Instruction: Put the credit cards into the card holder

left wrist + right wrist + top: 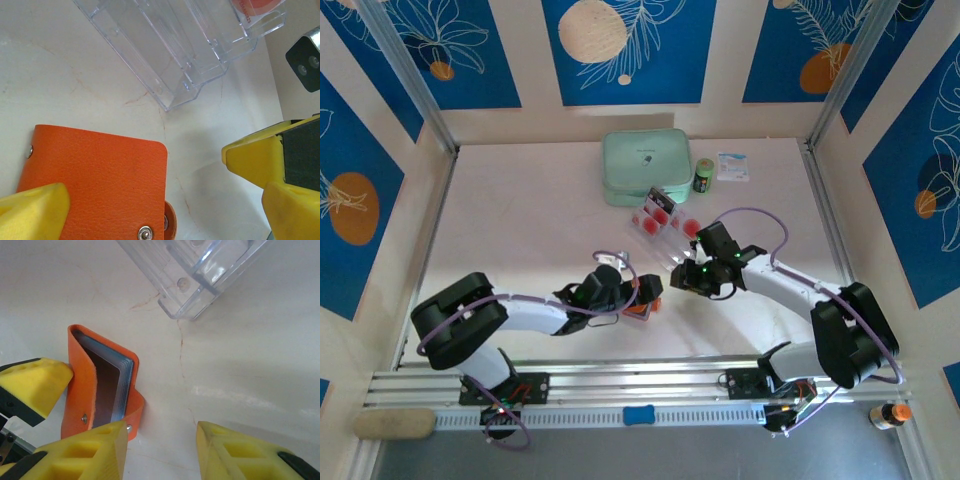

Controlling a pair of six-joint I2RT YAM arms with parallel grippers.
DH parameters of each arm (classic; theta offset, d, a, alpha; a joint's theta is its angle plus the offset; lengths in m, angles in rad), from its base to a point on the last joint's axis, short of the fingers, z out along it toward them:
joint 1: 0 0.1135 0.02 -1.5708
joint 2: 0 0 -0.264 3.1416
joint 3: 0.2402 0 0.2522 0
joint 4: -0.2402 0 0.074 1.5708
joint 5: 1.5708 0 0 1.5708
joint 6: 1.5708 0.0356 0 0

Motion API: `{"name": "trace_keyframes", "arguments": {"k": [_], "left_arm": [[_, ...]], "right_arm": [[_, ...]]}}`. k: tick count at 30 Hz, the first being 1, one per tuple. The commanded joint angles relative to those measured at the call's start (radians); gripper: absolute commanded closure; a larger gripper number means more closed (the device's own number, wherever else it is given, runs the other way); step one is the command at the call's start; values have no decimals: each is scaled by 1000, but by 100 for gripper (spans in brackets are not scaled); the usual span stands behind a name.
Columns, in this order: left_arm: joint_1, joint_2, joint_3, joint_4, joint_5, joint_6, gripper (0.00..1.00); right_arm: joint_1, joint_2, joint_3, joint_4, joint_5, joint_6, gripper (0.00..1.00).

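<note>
The orange card holder (638,308) lies on the table between the two arms. Its cover (80,380) gapes, showing a stack of clear inner sleeves (124,385), and its snap tab (136,412) hangs loose. My left gripper (145,175) stands wide open over the card holder (100,175), one yellow finger (32,385) resting against the cover's outer side. My right gripper (159,432) is open over bare table just right of the holder, its left finger close to the tab. The credit cards (658,212) with red circles sit in the clear tray (672,238) behind.
The clear tray's corner (200,275) is a short way beyond the holder. A mint-green case (645,168), a small green bottle (704,176) and a white packet (732,166) stand at the back. Frame rails edge the table on both sides.
</note>
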Motion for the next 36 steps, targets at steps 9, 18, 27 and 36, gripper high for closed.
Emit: {"name": "trace_keyframes", "arguments": {"k": [9, 18, 27, 36], "left_arm": [[53, -125, 81, -218, 16, 31, 0], [175, -323, 88, -382, -5, 92, 0], [277, -544, 27, -635, -95, 123, 0], [305, -594, -45, -687, -97, 113, 0]], "right_arm": [[72, -90, 28, -65, 20, 22, 60], [244, -35, 153, -79, 88, 50, 62], [337, 162, 351, -58, 78, 24, 64], [399, 308, 394, -59, 72, -4, 68]]}}
